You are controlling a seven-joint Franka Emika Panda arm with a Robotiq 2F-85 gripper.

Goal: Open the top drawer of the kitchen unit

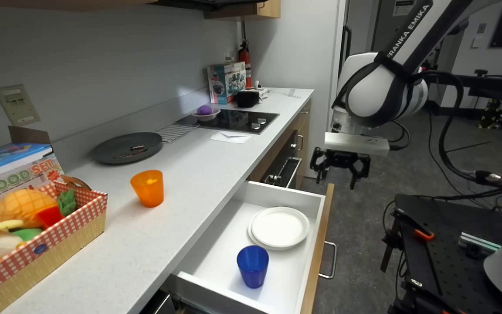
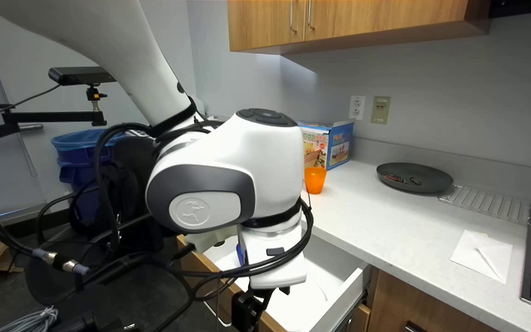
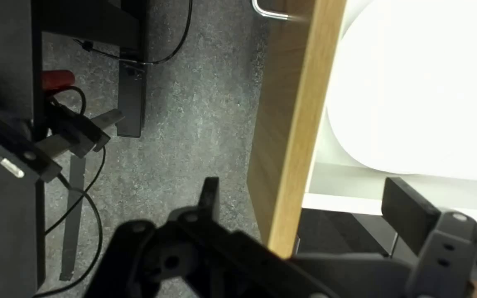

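The pincer (image 1: 336, 179), spread and empty, hangs near the open top drawer (image 1: 229, 226) — a low inward sweep might catch its front (image 3: 278, 128), knocking it shut.

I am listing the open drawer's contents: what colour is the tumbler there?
Deep blue. The tumbler in the top drawer shows best in an exterior view.

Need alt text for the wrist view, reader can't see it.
The top drawer stands open with white plates inside; the open gripper shows at the bottom, its fingers on either side of the drawer's wooden front. The metal handle is at the top edge, apart from the gripper. Grey floor and a dark table fill the left.
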